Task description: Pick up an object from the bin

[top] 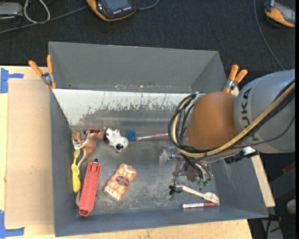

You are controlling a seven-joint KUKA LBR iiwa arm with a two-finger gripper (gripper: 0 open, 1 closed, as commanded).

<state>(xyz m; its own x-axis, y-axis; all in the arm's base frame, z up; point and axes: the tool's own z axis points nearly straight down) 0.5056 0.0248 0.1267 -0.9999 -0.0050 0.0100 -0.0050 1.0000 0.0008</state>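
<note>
Claw low over the right front corner of the bin, just above a cream spoon-like utensil beside a red pen, apparently positioned for grasping; its degree of opening cannot be told.

The gripper is largely hidden by the arm's orange cover; the pink-handled brush is cut short behind the cables.
</note>
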